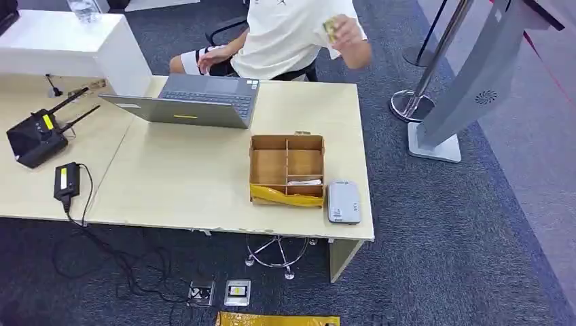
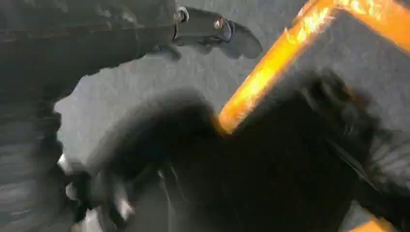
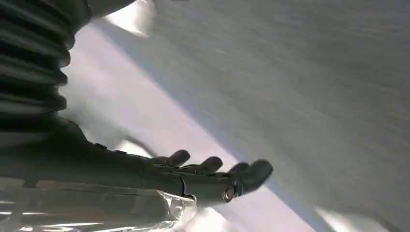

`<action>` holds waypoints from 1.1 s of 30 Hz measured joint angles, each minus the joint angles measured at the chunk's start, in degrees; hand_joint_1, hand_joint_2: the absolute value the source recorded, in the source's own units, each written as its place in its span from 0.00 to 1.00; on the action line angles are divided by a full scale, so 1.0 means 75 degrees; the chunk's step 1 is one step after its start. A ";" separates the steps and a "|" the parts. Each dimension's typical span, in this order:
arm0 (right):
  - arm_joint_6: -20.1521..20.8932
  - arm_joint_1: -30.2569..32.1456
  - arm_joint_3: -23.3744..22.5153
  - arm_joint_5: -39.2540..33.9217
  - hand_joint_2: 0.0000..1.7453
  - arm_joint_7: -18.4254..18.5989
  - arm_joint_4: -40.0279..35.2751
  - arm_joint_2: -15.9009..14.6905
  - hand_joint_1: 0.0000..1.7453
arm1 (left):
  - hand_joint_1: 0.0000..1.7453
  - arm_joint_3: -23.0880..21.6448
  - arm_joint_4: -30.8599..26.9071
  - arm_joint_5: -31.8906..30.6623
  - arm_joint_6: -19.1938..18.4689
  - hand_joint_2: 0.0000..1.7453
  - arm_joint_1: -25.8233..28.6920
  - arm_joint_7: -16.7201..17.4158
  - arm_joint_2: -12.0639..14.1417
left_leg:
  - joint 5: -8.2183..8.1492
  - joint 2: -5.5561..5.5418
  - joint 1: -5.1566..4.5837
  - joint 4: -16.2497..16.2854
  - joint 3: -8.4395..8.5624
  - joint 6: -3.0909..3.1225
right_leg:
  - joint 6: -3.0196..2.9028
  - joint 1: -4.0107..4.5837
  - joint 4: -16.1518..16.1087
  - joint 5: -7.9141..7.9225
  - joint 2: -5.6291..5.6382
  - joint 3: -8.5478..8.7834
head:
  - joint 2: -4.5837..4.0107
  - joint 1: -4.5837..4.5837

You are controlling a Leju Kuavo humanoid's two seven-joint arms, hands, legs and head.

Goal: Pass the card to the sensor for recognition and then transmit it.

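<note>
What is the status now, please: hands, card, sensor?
Left hand and right hand empty, hanging over the floor. Person's hand holds something small, blurred, maybe the card. Grey sensor beside the wooden box, unobstructed.

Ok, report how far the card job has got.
Nothing looks done. The right hand and left hand hang over the floor, holding nothing. The grey sensor lies untouched beside the wooden box; a person lifts a small yellowish item. Taking a card, scanning and passing remain.

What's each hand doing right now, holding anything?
Left hand: blurred view above the floor; nothing visibly held, and the hand is open.
Right hand: open, fingers extended and apart, holding nothing.
</note>
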 joint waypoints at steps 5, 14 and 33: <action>-0.0029 0.0454 -0.2896 -0.1038 1.00 -0.2947 -0.2220 0.0503 0.00 | 0.00 -0.0003 -0.0035 0.0387 0.0268 1.00 0.0048 0.0215 -0.0301 | 0.0016 -0.0027 -0.0026 -0.0004 -0.0003 0.0027 | 0.0005 -0.0027 0.0006 0.0002 -0.0045 -0.0004 | 0.0000 -0.0053; -0.0064 -0.0641 -0.6869 -0.2611 1.00 -0.2754 -0.4688 -0.1323 0.00 | 0.00 -0.0437 -0.0038 0.0769 0.0346 1.00 0.0040 0.0145 -0.0423 | 0.0047 -0.0005 -0.0121 0.0002 -0.0006 0.0109 | 0.0107 -0.0119 -0.0014 0.0062 -0.0012 -0.0015 | 0.0000 -0.0032; -0.0035 -0.0948 -0.7846 -0.2430 1.00 -0.3026 -0.7021 -0.1627 0.00 | 0.00 -0.1242 -0.0140 0.2098 0.1288 1.00 0.0018 0.0402 -0.0461 | 0.0049 -0.0001 -0.0134 0.0002 -0.0010 0.0125 | 0.0117 -0.0130 -0.0011 0.0063 0.0001 -0.0020 | 0.0000 -0.0041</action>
